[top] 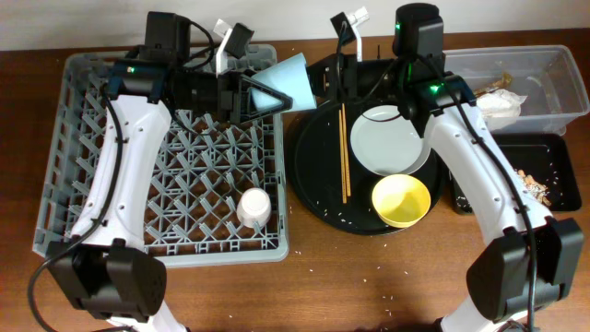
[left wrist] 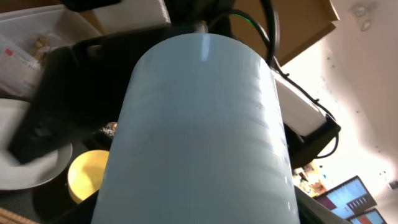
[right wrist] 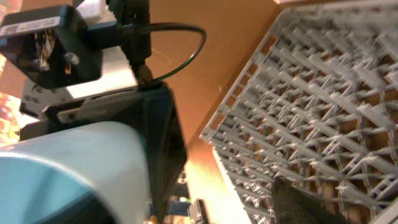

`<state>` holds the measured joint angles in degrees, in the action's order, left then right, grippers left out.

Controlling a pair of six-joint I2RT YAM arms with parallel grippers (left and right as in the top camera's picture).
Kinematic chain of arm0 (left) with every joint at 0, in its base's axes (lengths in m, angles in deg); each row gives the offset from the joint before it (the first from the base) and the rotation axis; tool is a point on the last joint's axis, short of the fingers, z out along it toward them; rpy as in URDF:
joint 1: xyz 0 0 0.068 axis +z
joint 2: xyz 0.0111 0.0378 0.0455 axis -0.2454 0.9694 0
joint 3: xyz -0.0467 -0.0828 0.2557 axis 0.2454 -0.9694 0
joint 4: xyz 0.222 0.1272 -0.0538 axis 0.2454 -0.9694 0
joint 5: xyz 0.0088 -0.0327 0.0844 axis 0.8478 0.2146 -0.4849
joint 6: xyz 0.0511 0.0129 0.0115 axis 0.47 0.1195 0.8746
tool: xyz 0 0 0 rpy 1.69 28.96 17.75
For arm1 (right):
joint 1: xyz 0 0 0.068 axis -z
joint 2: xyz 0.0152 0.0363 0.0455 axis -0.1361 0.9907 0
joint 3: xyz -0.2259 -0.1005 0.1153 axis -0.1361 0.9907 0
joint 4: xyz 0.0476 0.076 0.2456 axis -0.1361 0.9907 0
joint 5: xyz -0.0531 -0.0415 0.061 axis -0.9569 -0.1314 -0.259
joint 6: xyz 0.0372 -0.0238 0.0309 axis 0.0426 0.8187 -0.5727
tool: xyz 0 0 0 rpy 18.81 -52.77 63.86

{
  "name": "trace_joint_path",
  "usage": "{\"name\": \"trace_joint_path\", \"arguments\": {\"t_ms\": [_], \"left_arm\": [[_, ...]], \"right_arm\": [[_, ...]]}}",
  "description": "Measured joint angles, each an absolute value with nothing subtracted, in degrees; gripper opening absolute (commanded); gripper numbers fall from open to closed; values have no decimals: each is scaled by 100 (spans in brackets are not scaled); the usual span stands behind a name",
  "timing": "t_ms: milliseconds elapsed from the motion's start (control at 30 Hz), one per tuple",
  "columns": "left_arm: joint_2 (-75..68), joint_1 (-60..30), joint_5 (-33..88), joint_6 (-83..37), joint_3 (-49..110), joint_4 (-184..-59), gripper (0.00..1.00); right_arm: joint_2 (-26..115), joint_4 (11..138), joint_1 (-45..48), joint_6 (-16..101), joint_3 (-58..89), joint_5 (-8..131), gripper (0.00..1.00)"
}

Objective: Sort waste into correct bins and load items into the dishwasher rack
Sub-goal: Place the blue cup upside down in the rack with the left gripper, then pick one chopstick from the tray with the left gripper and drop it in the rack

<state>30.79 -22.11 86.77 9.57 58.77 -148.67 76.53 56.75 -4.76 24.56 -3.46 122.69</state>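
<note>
Light-blue tapered cup [top: 293,81] gripped by left hand [top: 263,93].

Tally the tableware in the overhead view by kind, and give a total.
Cups: 2, blue cup and pale cup
Plates: 1, grey-white plate
Bowls: 1, yellow bowl
Chopstick pairs: 1, brown chopsticks
Total: 5

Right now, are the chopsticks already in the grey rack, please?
No, the chopsticks lie on the round black tray, beside the plate.
</note>
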Motion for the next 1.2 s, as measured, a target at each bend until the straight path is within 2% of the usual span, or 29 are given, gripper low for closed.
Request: {"name": "trace_joint_path", "arguments": {"t_ms": [33, 100, 200, 233, 300, 400, 467, 600, 667, 700, 733, 767, 833, 967, 1033, 1133, 1200], "left_arm": [[3079, -2195, 8703, 957, 5877, -14867, 33], [3077, -1983, 8185, 769, 5877, -14863, 33], [3077, -2018, 5775, -106, 5877, -14990, 34], [3077, -2184, 4575, -379, 5877, -15110, 34], [3077, -2539, 3130, -565, 5888, -15615, 34], [3079, -3310, 1060, -1006, 5888, -16107, 34], [3275, -3522, 400, -1207, 5899, -16290, 34], [4379, -3564, -114, -1439, 5896, -16284, 34], [4600, -3570, -151, -1472, 5894, -16325, 77], [4650, -3570, -146, -1474, 5894, -16343, 84], [4676, -3568, -153, -1489, 5894, -16290, 86], [4694, -3568, -175, -1491, 5894, -16271, 86], [4762, -3564, -195, -1511, 6080, -16520, 87], [4856, -3564, -96, -1511, 7833, -17329, 86], [4845, -3564, 479, -1511, 8504, -17239, 84], [4869, -3881, 1095, -1513, 8515, -16918, 80], [5160, -4442, 1182, -1622, 8526, -16623, 80]], "right_arm": [[7653, 5871, -378, 2504, -348, 12206, 99], [7657, 6496, 18, 2777, -370, 12060, 99], [7666, 8330, 790, 3571, -383, 11402, 98], [7670, 9095, 1039, 3968, -379, 10997, 99], [7674, 10063, 1260, 4644, -372, 10176, 99], [7674, 10407, 1260, 5033, -368, 9592, 96], [7674, 10466, 1260, 5096, -368, 9478, 94], [7674, 10533, 1260, 5140, -368, 9371, 94], [7674, 10555, 1260, 5160, -368, 9306, 94], [7674, 10560, 1260, 5162, -368, 9288, 93], [7674, 10562, 1260, 5162, -368, 9277, 91], [7674, 10560, 1260, 5162, -368, 9258, 85], [7674, 10560, 1260, 5177, -368, 9194, 82], [7535, 10704, 1260, 5157, -370, 8584, 82], [6962, 11069, 1260, 5020, -416, 7819, 82], [6306, 11390, 1255, 4854, -484, 6923, 83], [6276, 11545, 1255, 4784, -504, 6617, 84]]}}
